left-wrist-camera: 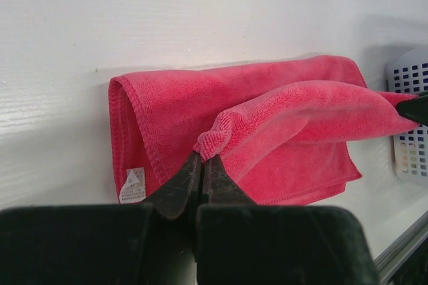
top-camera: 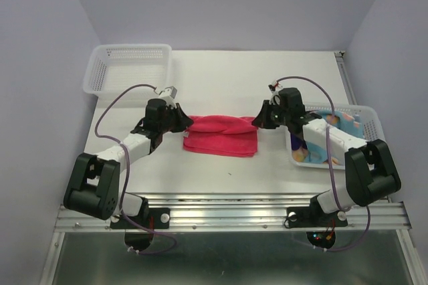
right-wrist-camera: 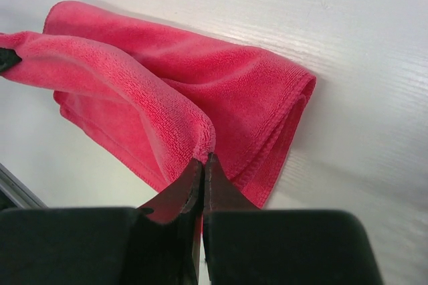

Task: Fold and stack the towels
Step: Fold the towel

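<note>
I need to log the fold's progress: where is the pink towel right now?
In the top view the pink towel lies at the middle of the table, its upper layer pinched at each end by the left gripper and the right gripper.

Fuzzy cloth towel (left-wrist-camera: 267, 124) (matt)

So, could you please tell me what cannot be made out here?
- Top view: the right arm covers much of the right basket; its towels cannot be counted.
- Left wrist view: the pink towel has a label too small to read.
- Left wrist view: the frame edge cuts off the right basket.
</note>
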### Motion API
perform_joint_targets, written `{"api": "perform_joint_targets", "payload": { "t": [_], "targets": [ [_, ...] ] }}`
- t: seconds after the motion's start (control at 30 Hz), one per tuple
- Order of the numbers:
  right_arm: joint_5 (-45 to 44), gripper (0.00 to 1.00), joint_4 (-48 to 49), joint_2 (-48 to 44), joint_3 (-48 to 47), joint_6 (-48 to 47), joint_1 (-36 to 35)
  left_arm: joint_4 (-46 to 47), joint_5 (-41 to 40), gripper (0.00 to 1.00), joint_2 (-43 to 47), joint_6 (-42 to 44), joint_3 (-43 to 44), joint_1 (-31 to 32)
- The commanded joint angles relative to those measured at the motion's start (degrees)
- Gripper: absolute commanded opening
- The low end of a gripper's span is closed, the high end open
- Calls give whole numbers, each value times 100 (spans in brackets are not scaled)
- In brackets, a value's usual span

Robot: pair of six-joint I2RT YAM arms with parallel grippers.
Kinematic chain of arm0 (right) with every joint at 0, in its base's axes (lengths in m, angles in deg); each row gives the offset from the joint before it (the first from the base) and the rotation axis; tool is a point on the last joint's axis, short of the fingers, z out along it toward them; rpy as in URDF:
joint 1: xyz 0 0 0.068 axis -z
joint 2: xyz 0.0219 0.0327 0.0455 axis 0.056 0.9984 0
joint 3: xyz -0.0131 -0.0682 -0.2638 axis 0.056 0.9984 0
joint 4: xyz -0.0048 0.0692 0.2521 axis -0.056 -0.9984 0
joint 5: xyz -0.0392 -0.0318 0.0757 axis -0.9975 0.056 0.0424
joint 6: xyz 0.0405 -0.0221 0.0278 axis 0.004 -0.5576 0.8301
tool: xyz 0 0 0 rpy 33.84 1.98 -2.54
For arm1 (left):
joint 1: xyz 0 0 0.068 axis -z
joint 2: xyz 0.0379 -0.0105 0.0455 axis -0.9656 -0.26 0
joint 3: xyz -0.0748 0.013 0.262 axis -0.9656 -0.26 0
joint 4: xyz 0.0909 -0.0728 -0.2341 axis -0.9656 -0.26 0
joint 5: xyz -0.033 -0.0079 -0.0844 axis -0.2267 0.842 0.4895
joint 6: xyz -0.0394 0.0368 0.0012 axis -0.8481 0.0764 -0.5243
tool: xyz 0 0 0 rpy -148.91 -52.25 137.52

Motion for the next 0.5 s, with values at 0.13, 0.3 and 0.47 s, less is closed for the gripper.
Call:
{"api": "perform_joint_targets", "payload": {
  "t": [0.13,0.3,0.47],
  "targets": [
    [154,1,520,-49,335,147,-89,178,-235,0,-22,-80,-180,8],
    [216,1,704,48,564,287,-142,64,-384,0,-75,-168,-250,8],
    [321,3,941,127,819,490,-264,-102,-288,15,12,-361,-399,8]
  ]
}}
